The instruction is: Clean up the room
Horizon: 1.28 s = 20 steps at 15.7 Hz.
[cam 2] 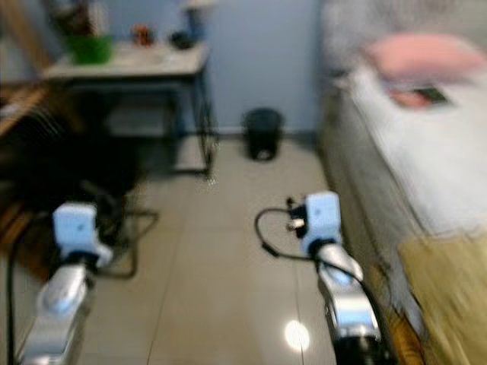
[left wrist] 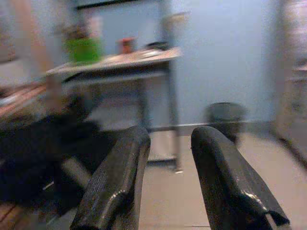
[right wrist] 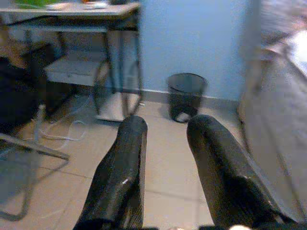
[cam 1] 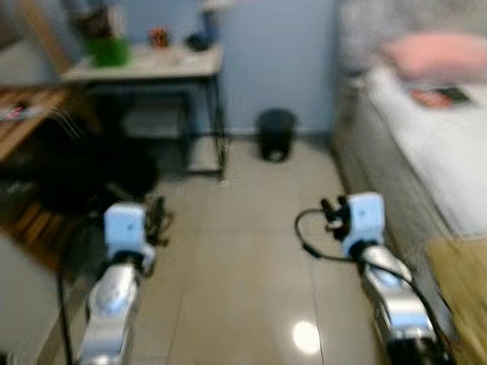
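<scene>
Against the far wall the desk (cam 1: 152, 65) carries a green pot (cam 1: 110, 51) at its left end. Both arms ride forward, left gripper (left wrist: 163, 177) and right gripper (right wrist: 165, 167) with jaws parted and empty, seemingly mid-walk. A bin (right wrist: 185, 96) waits by the wall; the bed (cam 1: 434, 144) lies rightward.

Two silver metallic arms seen, each capped by pale blue-white block at wrist. Black cable looped beside right wrist block. Left gripper (left wrist: 165, 179) and right gripper (right wrist: 165, 167) each formed of two long, thick, glossy black fingers, finely textured.
</scene>
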Motion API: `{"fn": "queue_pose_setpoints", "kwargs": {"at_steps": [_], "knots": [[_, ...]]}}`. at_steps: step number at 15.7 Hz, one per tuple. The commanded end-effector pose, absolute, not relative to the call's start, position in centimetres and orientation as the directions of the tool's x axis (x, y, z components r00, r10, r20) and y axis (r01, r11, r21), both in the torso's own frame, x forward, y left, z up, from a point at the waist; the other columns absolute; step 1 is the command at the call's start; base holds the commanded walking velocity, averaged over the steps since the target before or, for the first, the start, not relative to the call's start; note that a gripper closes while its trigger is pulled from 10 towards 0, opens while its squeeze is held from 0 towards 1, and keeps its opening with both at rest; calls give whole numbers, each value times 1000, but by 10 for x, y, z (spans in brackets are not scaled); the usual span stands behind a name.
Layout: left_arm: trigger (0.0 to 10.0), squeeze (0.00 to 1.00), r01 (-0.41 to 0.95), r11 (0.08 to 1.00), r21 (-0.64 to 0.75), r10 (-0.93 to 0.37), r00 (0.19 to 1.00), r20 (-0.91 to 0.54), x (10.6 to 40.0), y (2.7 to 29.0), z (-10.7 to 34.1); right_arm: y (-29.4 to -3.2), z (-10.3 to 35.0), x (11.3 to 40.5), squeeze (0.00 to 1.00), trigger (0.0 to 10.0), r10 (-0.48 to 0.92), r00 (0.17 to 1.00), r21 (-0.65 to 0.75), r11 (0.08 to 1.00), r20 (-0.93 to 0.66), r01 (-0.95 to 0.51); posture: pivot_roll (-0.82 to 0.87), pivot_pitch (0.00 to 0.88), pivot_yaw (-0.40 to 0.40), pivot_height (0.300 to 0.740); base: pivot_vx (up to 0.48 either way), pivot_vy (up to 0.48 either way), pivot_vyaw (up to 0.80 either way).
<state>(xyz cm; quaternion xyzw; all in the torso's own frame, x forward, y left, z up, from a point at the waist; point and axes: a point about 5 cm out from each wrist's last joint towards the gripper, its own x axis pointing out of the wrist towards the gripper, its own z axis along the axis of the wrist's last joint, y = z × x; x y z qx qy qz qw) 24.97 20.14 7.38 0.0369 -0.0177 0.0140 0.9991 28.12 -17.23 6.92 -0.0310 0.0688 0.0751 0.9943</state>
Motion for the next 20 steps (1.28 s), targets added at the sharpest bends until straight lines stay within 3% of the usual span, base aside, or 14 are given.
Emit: {"fn": "queue_pose_setpoints", "kwargs": {"at_steps": [1,5,8,10,12,14,16,20], "knots": [[10000,0,-82,994,69,80,996,31,241,211,69,-174,62,281,0,10000,143,976,-2,989,-162,-145,-71,0,47,740,442,0,800],[10000,0,-81,995,60,79,996,34,234,204,68,-171,57,281,0,10000,189,964,4,981,-186,-192,-48,0,21,740,447,0,800],[10000,0,-122,990,76,118,991,62,229,211,73,-142,55,285,0,10000,266,947,40,964,-179,-263,-16,0,-15,740,447,0,800],[10000,0,-142,987,78,138,989,55,226,214,72,-137,54,284,0,10000,273,945,50,962,-180,-268,-16,0,-13,740,452,0,800],[10000,0,-117,989,87,112,992,54,218,205,72,-154,52,283,0,10000,162,970,101,984,-179,-146,-16,0,-2,740,446,0,400],[10000,0,-154,985,75,152,988,27,193,202,64,-163,50,281,0,10000,146,972,87,987,-186,-132,-6,0,-22,740,459,0,0],[10000,0,-189,979,76,184,981,59,190,206,71,-171,54,282,0,10000,130,975,90,989,-177,-116,-2,0,-54,740,437,0,0],[10000,0,-179,979,103,167,980,112,194,207,89,-169,56,283,0,10000,169,970,58,985,-173,-161,11,0,-55,740,0,0,0]]}}
